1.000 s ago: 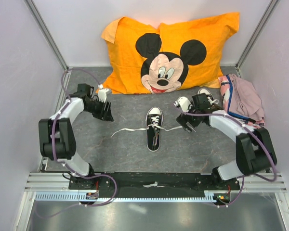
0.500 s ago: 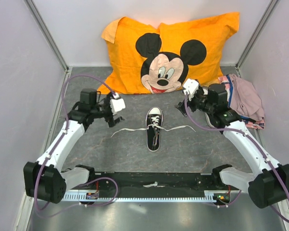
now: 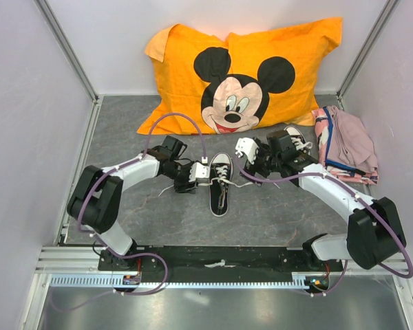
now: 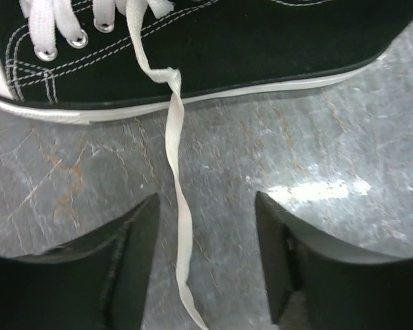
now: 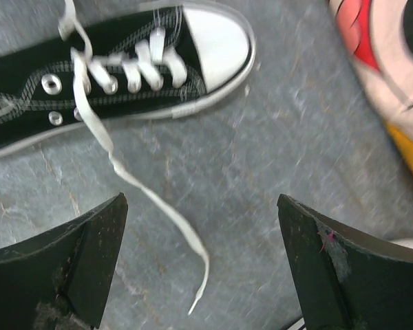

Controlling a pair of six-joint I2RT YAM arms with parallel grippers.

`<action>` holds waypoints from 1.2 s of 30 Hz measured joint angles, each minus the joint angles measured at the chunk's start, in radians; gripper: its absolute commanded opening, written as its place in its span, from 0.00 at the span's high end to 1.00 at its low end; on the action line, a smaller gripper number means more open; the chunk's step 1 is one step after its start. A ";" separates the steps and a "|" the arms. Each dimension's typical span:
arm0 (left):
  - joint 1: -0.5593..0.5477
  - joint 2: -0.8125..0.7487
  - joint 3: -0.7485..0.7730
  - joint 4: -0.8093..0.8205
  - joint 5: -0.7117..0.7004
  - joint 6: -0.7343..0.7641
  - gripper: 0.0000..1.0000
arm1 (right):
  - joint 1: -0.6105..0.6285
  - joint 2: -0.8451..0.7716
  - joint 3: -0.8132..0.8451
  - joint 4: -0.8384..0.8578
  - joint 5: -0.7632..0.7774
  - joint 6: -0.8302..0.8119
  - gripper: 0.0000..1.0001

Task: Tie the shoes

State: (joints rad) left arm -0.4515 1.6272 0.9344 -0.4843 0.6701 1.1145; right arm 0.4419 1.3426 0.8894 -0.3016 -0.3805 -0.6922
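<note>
One black sneaker [image 3: 220, 187] with a white toe cap lies in the middle of the grey floor, toe toward the pillow, its white laces untied. A second sneaker [image 3: 297, 135] peeks out behind my right arm. My left gripper [image 3: 197, 174] is low at the shoe's left side. In the left wrist view the left gripper [image 4: 206, 206] is open. The left lace [image 4: 176, 206] trails from the shoe [image 4: 227, 41] along the floor between the fingers, unclamped. My right gripper [image 3: 247, 152] hovers by the toe. In the right wrist view the right gripper [image 5: 201, 206] is wide open over the right lace [image 5: 158, 223], with the shoe [image 5: 124, 69] beyond.
An orange Mickey Mouse pillow [image 3: 241, 75] leans against the back wall, just behind the shoe's toe. A pink cloth bundle [image 3: 347, 144] lies at the right wall. Pale walls close in the left and right sides.
Both arms swung inward to the middle shoe. The left gripper dropped beside the shoe over the left lace; the right gripper came in beside the toe over the right lace.
</note>
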 measured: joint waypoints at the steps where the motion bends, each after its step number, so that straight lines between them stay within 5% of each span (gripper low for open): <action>1: -0.008 0.018 0.012 0.003 -0.008 0.000 0.45 | 0.000 -0.002 -0.014 -0.003 0.014 0.003 0.02; 11: -0.066 0.083 0.060 0.081 -0.044 -0.018 0.57 | -0.047 -0.088 -0.153 -0.059 0.093 0.102 0.02; 21: -0.119 0.115 0.082 0.113 -0.068 -0.027 0.60 | -0.099 -0.095 -0.163 -0.082 0.117 0.137 0.02; 32: -0.151 0.155 0.099 0.105 -0.122 -0.025 0.76 | -0.120 -0.041 -0.163 -0.098 0.124 0.138 0.03; 36: -0.152 0.155 0.099 0.093 -0.136 -0.025 0.70 | -0.125 -0.034 -0.161 -0.109 0.124 0.138 0.02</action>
State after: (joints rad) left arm -0.6037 1.7821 1.0332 -0.3912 0.5339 1.0897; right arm 0.3172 1.3087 0.7280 -0.4107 -0.2562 -0.5541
